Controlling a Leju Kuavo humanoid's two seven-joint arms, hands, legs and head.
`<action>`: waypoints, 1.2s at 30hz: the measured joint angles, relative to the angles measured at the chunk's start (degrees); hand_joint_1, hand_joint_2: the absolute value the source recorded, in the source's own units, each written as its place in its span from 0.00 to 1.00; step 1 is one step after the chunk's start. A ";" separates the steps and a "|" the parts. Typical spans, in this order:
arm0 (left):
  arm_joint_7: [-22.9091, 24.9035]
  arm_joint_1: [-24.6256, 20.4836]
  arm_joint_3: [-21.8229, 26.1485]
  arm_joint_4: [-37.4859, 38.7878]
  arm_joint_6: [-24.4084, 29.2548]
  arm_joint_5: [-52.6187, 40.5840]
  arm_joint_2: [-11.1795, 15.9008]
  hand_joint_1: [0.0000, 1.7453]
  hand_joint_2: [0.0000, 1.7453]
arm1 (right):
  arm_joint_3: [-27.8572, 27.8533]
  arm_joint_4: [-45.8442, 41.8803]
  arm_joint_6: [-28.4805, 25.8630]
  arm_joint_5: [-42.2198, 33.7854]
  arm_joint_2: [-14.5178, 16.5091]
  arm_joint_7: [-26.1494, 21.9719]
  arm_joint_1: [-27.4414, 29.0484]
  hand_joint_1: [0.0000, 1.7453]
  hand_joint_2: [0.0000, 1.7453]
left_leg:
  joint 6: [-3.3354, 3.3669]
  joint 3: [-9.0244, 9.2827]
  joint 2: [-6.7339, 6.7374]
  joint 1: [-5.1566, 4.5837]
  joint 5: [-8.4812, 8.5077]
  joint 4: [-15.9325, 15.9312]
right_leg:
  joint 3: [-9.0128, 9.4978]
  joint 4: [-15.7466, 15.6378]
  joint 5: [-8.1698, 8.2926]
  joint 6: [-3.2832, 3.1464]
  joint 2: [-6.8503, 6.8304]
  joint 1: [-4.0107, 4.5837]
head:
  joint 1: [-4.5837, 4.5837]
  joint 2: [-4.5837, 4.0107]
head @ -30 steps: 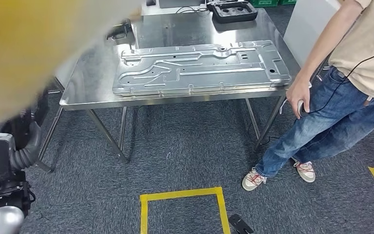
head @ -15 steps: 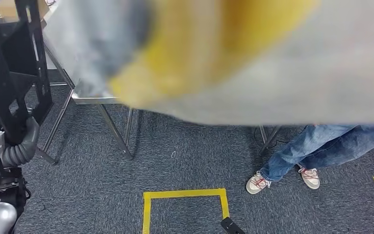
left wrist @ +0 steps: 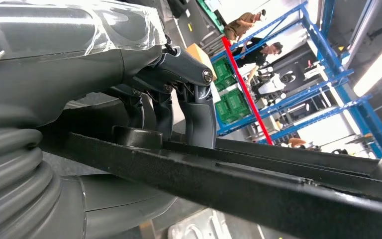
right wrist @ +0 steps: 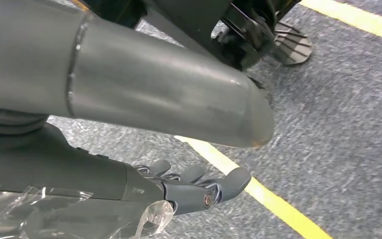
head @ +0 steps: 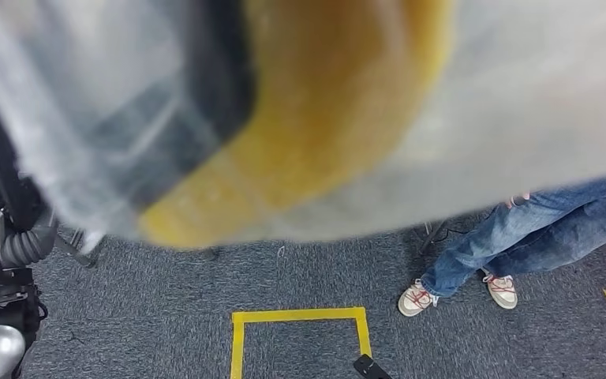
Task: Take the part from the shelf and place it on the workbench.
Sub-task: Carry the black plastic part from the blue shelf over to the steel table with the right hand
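Note:
The part (left wrist: 258, 189) is a flat black frame with a long bar that crosses the left wrist view. My left hand (left wrist: 179, 94) grips this bar, fingers (left wrist: 201, 117) hooked over its edge and the thumb beneath it. In the head view a strip of the black frame (head: 4, 166) stands at the far left. A blurred grey and yellow shape (head: 323, 118) lies very close to the head camera and hides the workbench. My right hand (right wrist: 194, 186) hangs over the carpet, fingers loosely spread and holding nothing.
A person in blue jeans (head: 521, 229) and pale shoes (head: 418, 296) stands at the right. A yellow tape square (head: 300, 316) marks the grey carpet in front of me. A yellow tape line (right wrist: 278, 204) runs under my right hand.
The blurred grey and yellow shape has spread across the upper head view, covering the workbench and the person's upper body. The black frame is still in view at the left.

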 joint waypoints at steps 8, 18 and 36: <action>0.04 -0.10 -0.15 -0.04 -0.14 -0.04 -0.02 1.00 1.00 | 0.15 0.37 -0.04 0.04 0.24 0.01 0.43 0.00 0.00 | -3.55 -0.46 -0.75 1.79 -1.82 2.34 | 1.05 -4.02 3.67 2.30 0.54 -2.21 | 0.23 0.01; 0.55 -0.61 -0.32 -0.15 -0.72 -0.58 -0.01 1.00 1.00 | 0.16 0.65 -0.58 0.02 0.31 -0.09 0.42 0.00 0.00 | -3.49 -10.43 -0.20 1.10 -9.41 21.76 | 1.46 -3.59 2.51 -2.07 0.75 -0.66 | 0.15 0.01; 1.98 -0.51 -1.42 -0.33 -0.89 -1.69 -0.05 1.00 1.00 | 0.16 0.96 -0.78 -0.32 -0.18 -0.05 1.05 0.00 0.00 | 0.89 -2.24 -0.16 -1.20 -1.77 3.96 | -5.28 8.02 -0.77 -0.17 0.39 0.53 | 0.18 0.01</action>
